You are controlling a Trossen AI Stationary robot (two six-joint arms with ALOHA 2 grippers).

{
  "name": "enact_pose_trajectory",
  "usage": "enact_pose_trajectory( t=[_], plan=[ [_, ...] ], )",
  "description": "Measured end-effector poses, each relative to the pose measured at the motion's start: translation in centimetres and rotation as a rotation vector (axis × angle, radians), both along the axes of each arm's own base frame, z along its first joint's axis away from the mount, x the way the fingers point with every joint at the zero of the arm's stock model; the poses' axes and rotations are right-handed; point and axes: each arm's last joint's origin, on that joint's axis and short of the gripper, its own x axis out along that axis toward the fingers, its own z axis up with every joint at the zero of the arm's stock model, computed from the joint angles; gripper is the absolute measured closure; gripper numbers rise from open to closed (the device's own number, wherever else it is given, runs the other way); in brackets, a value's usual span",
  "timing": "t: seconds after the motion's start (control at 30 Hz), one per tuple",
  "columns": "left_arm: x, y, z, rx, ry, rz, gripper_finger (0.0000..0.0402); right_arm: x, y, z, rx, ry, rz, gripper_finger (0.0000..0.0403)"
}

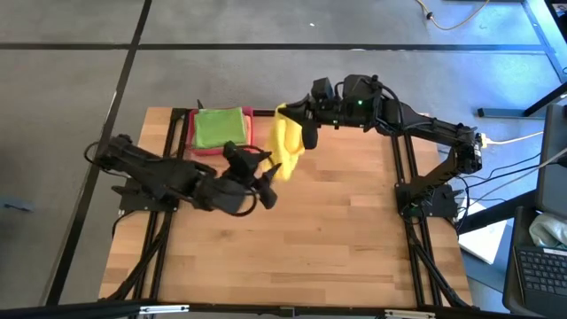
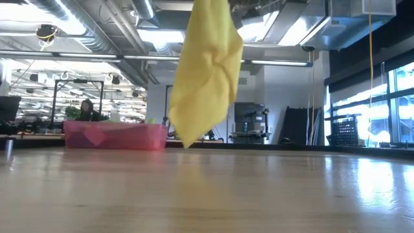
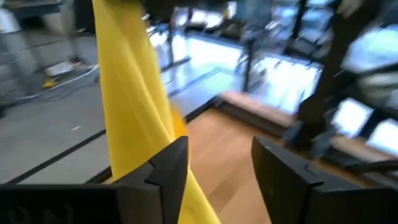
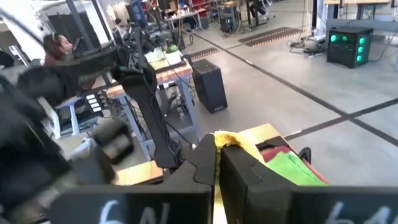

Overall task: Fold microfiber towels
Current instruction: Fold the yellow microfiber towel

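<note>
Jaws on the left gripper [image 3: 214,168] stand spread with bare desk showing through the gap, pinching nothing, while the yellow towel [image 3: 127,99] hangs just beside one finger, at about nine o'clock of it in the left wrist view; whether cloth and finger touch I cannot tell. From above, this gripper [image 1: 257,182] sits near the middle of the desk [image 1: 337,239], at roughly nine o'clock from the towel's lower end. Higher and farther back, the right gripper [image 1: 297,120] has its jaws pressed together on the top edge of the yellow towel [image 1: 288,146], and the right wrist view shows the cloth's bunched rim [image 4: 227,138] sitting between the two dark fingers. The towel [image 2: 204,71] is lifted this way, I judge, so it hangs free and drapes open, its lowest corner clear of the wood, ready for the left arm to catch a bottom corner and spread it for a fold. Farthest back, at about ten o'clock from the hanging cloth, the pink-red tray [image 1: 190,142] holds a bright green towel [image 1: 217,127] lying flat, already squared up, which suggests the tray serves as the stack for the towels.
</note>
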Motion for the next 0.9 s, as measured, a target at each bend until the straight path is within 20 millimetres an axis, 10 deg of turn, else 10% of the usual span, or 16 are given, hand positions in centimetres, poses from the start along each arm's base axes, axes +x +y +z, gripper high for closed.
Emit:
enact_pose_trajectory(
  t=[0.43, 0.9],
  plan=[
    [4.2, 1.7, -6.5, -0.037, 0.192, 0.162, 0.0218, 0.0, 0.3, -0.1, -0.036, 0.012, 0.019, 0.0391],
    [2.8, 2.1, -7.0, -0.046, 0.269, 0.207, 0.022, 0.0, 0.4, -0.4, -0.015, 0.044, 0.042, 0.0391]
  ],
)
